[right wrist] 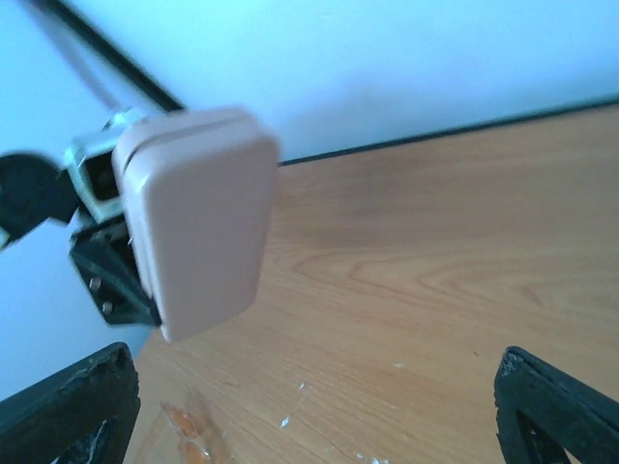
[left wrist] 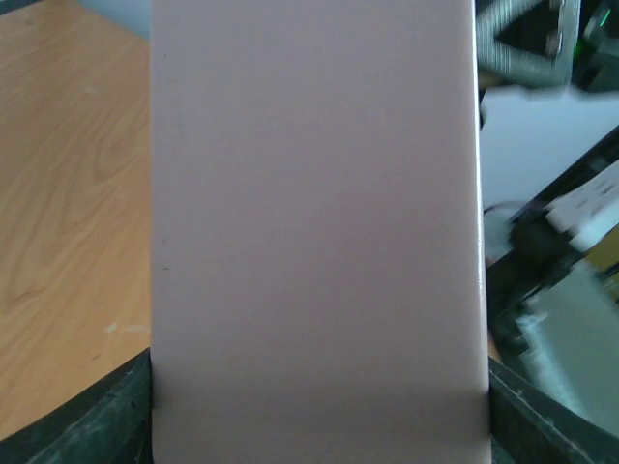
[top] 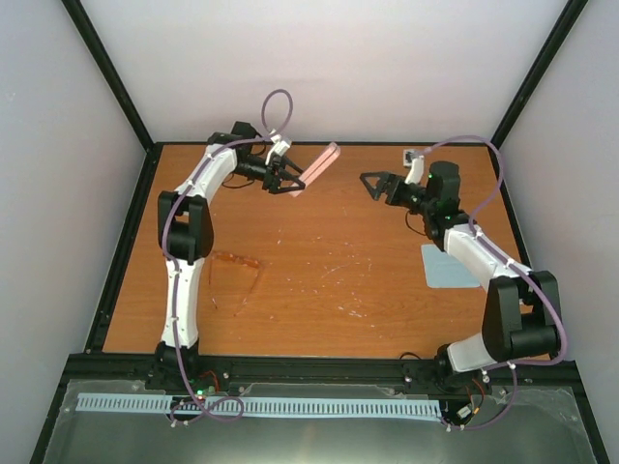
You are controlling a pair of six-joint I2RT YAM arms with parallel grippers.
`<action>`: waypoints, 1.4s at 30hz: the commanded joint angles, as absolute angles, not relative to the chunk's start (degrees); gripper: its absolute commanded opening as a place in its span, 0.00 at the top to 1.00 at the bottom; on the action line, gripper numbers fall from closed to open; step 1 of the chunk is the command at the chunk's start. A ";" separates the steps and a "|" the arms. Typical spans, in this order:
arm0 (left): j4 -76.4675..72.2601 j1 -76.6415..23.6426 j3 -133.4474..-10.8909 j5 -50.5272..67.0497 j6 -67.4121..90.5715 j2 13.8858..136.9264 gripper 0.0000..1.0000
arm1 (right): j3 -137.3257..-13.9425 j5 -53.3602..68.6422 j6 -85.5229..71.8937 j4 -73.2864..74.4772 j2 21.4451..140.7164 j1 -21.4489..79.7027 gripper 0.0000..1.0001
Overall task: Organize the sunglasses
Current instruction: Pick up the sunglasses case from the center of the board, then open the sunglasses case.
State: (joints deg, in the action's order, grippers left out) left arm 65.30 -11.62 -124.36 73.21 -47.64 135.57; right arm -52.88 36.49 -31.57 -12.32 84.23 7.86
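The pale pink case (top: 319,166) hangs tilted above the far middle of the table, with my left gripper (top: 294,181) shut on its lower end. It fills the left wrist view as a flat pink case (left wrist: 314,232), and dark fingertips (left wrist: 102,420) show at both bottom corners. My right gripper (top: 371,187) stands open to the right of the case, apart from it, with nothing between its fingers (right wrist: 68,411). In the right wrist view the case (right wrist: 198,222) is up at the left. The amber sunglasses (top: 236,261) lie unfolded on the table beside the left arm, with a sliver of them (right wrist: 189,437) at the bottom edge.
A flat light blue cloth (top: 451,266) lies under the right arm's forearm. A small grey-white camera (top: 411,155) sits on the right arm's wrist. Black frame rails (top: 126,242) border the wooden table (top: 338,280), with pale walls close on three sides.
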 commanded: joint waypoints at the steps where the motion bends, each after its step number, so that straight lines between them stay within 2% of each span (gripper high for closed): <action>1: 63.06 -12.31 -123.88 101.84 -34.74 132.23 0.63 | -53.70 33.52 -19.05 -16.91 81.39 14.87 0.03; 5: 65.54 -13.81 -121.93 106.33 -35.83 130.23 0.63 | -55.87 33.49 -19.08 -20.05 84.86 19.09 0.01; 16: 70.39 -14.24 -122.69 106.15 -40.24 128.42 0.64 | -61.53 25.88 -22.45 -28.53 93.21 23.46 0.00; 33: 64.58 -14.24 -121.06 109.08 -35.00 128.69 0.67 | -62.17 35.96 -34.48 -45.51 99.55 23.29 0.05; 36: 62.59 -14.24 -121.10 110.08 -32.88 128.52 0.67 | -62.26 37.66 -36.74 -48.32 100.57 23.24 0.12; 42: 60.08 -14.23 -120.68 110.98 -30.42 128.21 0.67 | -61.00 38.54 -40.53 -53.39 101.08 22.93 0.37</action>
